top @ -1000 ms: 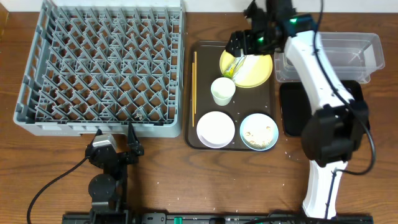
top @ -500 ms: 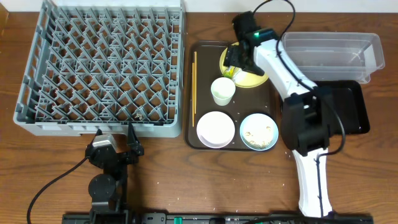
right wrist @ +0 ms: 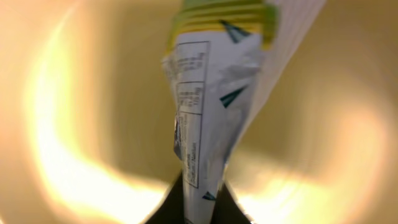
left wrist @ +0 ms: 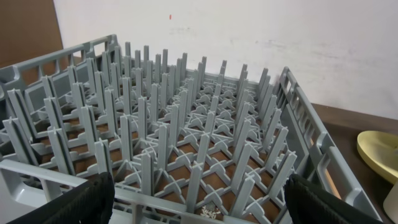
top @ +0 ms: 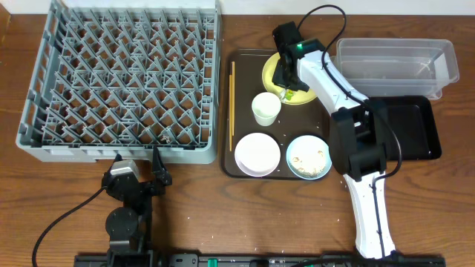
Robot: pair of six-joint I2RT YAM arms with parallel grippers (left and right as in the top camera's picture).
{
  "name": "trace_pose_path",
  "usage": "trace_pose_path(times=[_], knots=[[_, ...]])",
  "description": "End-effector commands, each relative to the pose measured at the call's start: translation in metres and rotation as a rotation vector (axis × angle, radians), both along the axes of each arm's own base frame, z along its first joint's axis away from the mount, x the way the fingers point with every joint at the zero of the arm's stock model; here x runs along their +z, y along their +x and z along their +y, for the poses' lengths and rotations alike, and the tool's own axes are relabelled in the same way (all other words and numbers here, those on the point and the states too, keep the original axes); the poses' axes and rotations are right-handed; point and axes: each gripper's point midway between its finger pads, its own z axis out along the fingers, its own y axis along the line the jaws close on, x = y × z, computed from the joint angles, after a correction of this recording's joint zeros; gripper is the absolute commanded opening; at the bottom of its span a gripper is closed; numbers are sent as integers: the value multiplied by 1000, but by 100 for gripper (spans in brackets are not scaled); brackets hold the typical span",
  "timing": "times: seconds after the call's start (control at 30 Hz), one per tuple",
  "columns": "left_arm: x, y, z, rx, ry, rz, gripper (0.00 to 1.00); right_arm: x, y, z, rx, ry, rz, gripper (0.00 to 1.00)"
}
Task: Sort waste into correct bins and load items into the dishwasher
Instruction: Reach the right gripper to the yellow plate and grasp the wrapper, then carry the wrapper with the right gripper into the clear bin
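Note:
My right gripper (top: 286, 83) is down on the round yellow plate (top: 310, 89), shut on the crumpled yellow-green and white wrapper (right wrist: 208, 106). In the right wrist view the wrapper rises from between the dark fingertips of that gripper (right wrist: 200, 200), with the plate (right wrist: 81, 124) blurred behind. The white cup (top: 266, 108), white bowl (top: 257, 153), pale blue bowl (top: 309, 157) holding rice scraps, and chopsticks (top: 232, 104) lie on the brown tray. My left gripper (top: 136, 160) stands open at the front rim of the grey dish rack (top: 119, 152), nothing between its fingers (left wrist: 87, 199).
The brown serving tray (top: 245, 58) sits between the rack and the bins. The clear tub (top: 393, 63) is at the back right, with the black tray (top: 417, 126) in front of it. A few white crumbs lie under the rack's front edge (left wrist: 211, 211).
My right gripper has dropped onto the yellow plate and gone from open to shut on the wrapper. The left arm has not moved.

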Motion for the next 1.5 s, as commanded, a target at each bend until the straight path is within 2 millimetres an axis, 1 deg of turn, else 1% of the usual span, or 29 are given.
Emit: trace_pose_path(times=[0.0,0.03,0.17,0.23,0.3,0.33,0.37,0.43,0.47,0.5,0.57,0.63,0.7,0.77,0.83,0.93,0.97,1.0,1.07,1.13,1.17,1.2,1.23,1.27,1.3,1.33,1.37,1.4,1.47], knots=[[-17,-1,3,15,15,52,89,6,0,7,49,20,-1,1],[-17,-1,3,15,15,52,89,12,1,7,56,21,-12,1],[-17,-1,3,15,15,52,89,64,9,3,73,41,-104,1],[-17,-1,3,15,15,52,89,99,11,-5,56,49,-163,1],[-17,-1,3,15,15,52,89,139,13,-18,30,66,-238,1],[-17,-1,3,15,15,52,89,159,13,-26,1,80,-274,1],[-17,-1,3,15,15,52,89,192,13,-45,-55,104,-337,1],[-17,-1,3,15,15,52,89,219,12,-71,-135,116,-391,1],[-17,-1,3,15,15,52,89,226,12,-84,-177,112,-406,2],[-17,-1,3,15,15,52,89,234,10,-105,-250,101,-423,2],[-17,-1,3,15,15,52,89,237,7,-140,-380,70,-434,2],[-17,-1,3,15,15,52,89,233,4,-170,-494,46,-431,2],[-17,-1,3,15,15,52,89,224,1,-194,-583,36,-415,2],[-17,-1,3,15,15,52,89,211,0,-214,-661,39,-394,1],[-17,-1,3,15,15,52,89,196,-1,-228,-743,50,-374,2],[-17,-1,3,15,15,52,89,171,-3,-242,-852,65,-336,1],[-17,-1,3,15,15,52,89,162,-4,-245,-882,67,-320,1],[-17,-1,3,15,15,52,89,149,-5,-248,-925,70,-299,2],[-17,-1,3,15,15,52,89,132,-7,-251,-968,69,-271,3],[-17,-1,3,15,15,52,89,114,-5,-252,-986,63,-246,8],[-17,-1,3,15,15,52,89,107,-2,-252,-985,60,-240,12],[-17,-1,3,15,15,52,89,103,-1,-253,-986,59,-236,21],[-17,-1,3,15,15,52,89,99,1,-253,-985,58,-234,34],[-17,-1,3,15,15,52,89,96,2,-253,-983,57,-234,54],[-17,-1,3,15,15,52,89,97,4,-253,-968,55,-239,65],[-17,-1,3,15,15,52,89,98,8,-253,-933,48,-249,79],[-17,-1,3,15,15,52,89,101,11,-253,-905,46,-260,82],[-17,-1,3,15,15,52,89,107,16,-252,-857,45,-275,90],[-17,-1,3,15,15,52,89,122,23,-250,-763,38,-308,99]])
